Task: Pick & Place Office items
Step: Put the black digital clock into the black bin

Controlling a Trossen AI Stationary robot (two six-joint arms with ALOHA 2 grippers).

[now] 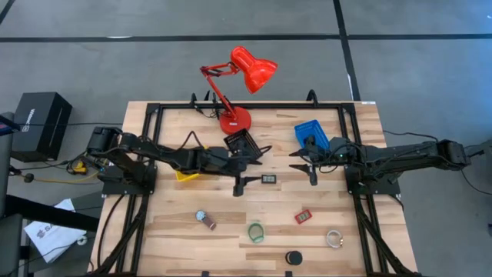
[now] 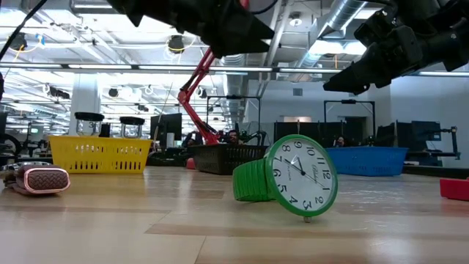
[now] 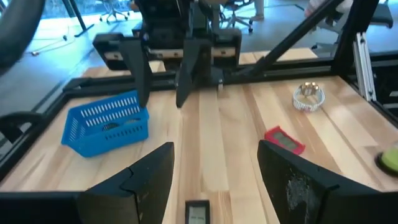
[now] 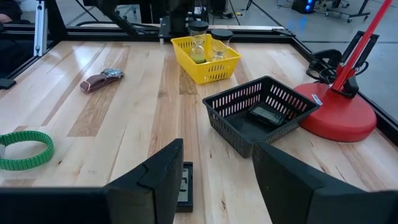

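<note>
Two dark, jointed arms on show, both matte black with boxy housings and black cables looping along their links. The left gripper (image 3: 214,180) has two broad, flat black fingers, scuffed pale on one face; the right gripper (image 4: 214,177) has matching angular black fingers.

Lamp and trays on the table (image 1: 177,238)

A red desk lamp (image 1: 246,73) stands at the far edge; black (image 1: 240,143), yellow (image 1: 186,175) and blue mesh trays (image 1: 311,135) sit nearby.
</note>
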